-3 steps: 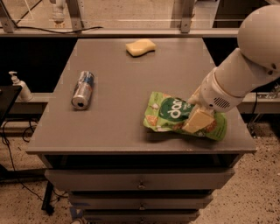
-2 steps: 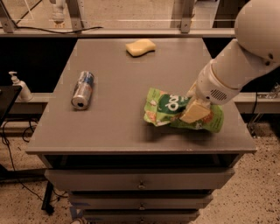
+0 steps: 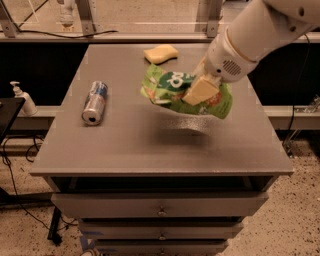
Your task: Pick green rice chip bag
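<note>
Gripper (image 3: 201,90) clamped on bag (image 3: 165,86) — held clear of bench (image 3: 150,150), toward right edge, shadow beneath. Can (image 3: 95,102) on its side near left edge — sponge (image 3: 161,53) by back edge.

A grey drawer cabinet (image 3: 125,150) stands on speckled floor (image 3: 287,210), glass panes (image 3: 150,12) behind; the gripper (image 3: 200,91) hangs over its top.

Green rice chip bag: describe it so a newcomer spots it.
Find the grey drawer table; over its right half the gripper holds the green rice chip bag clear of the top. It is the only crinkly green pouch, larger than the silver can lying left and the yellow sponge at the back.
</note>
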`<state>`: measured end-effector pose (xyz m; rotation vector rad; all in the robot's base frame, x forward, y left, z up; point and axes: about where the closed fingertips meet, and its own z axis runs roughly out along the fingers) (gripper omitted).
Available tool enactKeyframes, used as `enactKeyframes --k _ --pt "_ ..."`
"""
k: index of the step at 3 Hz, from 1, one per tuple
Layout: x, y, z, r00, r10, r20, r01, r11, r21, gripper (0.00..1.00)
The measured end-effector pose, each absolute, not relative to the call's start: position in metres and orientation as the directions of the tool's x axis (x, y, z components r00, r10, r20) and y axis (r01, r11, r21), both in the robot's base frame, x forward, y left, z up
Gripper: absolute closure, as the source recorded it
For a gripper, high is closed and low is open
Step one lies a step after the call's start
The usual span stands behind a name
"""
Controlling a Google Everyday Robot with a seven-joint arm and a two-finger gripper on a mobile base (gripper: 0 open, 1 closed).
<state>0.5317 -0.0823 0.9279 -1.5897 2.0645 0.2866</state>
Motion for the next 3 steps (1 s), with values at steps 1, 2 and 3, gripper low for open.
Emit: enactKeyframes --k 1,2,3 --pt "0.543 -0.059 0.988 -0.124 -0.780 -0.613 -0.946 0.280 -0.164 1.00" --pt "0.546 -0.058 1.005 -0.105 -0.770 -0.629 -0.940 0.284 -0.190 1.00" --pt "0.546 -0.058 1.005 -0.105 -0.770 -0.629 -0.940 0.284 -0.190 1.00"
